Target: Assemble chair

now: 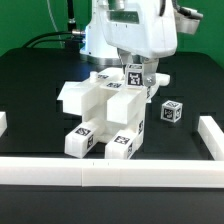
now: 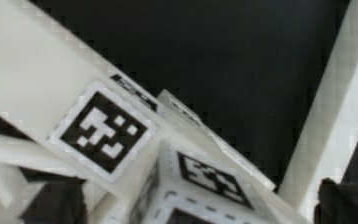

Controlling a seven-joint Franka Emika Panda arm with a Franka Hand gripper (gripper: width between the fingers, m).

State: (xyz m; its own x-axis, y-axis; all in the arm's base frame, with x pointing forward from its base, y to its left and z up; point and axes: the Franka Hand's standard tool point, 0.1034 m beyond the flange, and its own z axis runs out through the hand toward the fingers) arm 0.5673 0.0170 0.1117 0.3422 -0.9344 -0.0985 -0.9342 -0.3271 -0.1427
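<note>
The chair (image 1: pixel 105 115) is a cluster of chunky white tagged pieces joined at the table's middle. A small separate white tagged piece (image 1: pixel 172 111) lies toward the exterior view's right of it. My gripper (image 1: pixel 136 78) hangs over the cluster's upper rear part, with a tagged piece (image 1: pixel 133 75) between its fingers. In the wrist view the gripper (image 2: pixel 202 200) straddles a tagged white block (image 2: pixel 211 175) and a slanted white post (image 2: pixel 318 140). The dark fingers (image 2: pixel 51 198) sit wide apart at the frame's corners. The jaws look open around these parts.
Long low white border rails run along the front (image 1: pixel 110 172) and the exterior view's right side (image 1: pixel 208 135) of the black table. The arm's white base (image 1: pixel 100 40) stands behind the chair.
</note>
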